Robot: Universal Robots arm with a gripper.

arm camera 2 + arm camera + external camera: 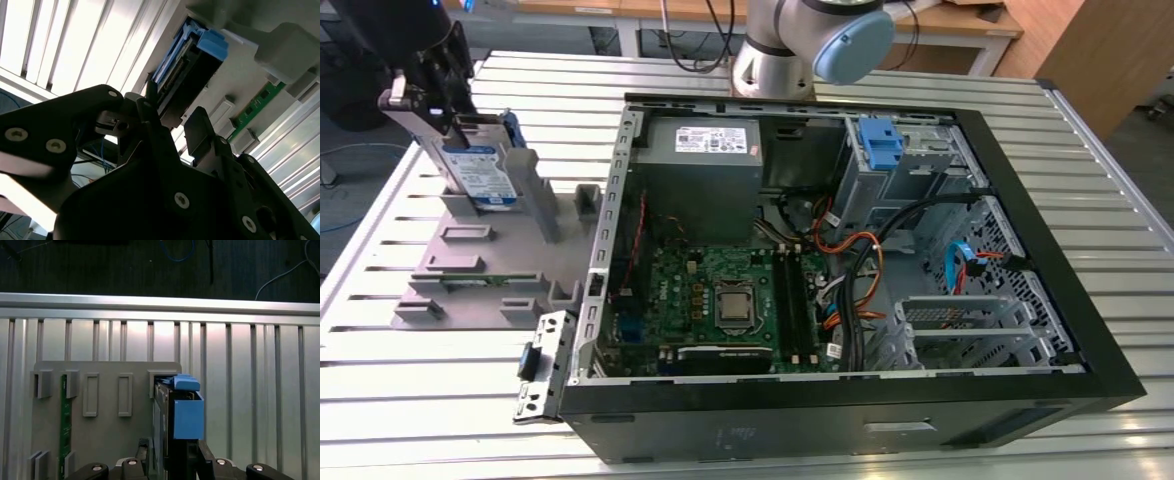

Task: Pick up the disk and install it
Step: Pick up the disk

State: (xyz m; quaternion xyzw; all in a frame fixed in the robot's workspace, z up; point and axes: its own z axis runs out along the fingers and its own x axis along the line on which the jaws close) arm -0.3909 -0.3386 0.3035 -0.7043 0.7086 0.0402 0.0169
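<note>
The disk, a silver drive with a white-and-blue label in a blue carrier, stands on edge in a slot of the grey fixture, at the exterior view's left. My gripper comes down on it from above. In both wrist views the black fingers sit open on either side of the disk, not yet shut on it. From the second wrist view the disk's connector end lies just beyond my gripper. Its lower edge still looks seated in the fixture.
The open computer case lies at the exterior view's right. Inside are a grey power supply, a motherboard, cables and a drive cage holding a bare blue bracket. A green memory stick rests in the fixture. The table is slatted aluminium.
</note>
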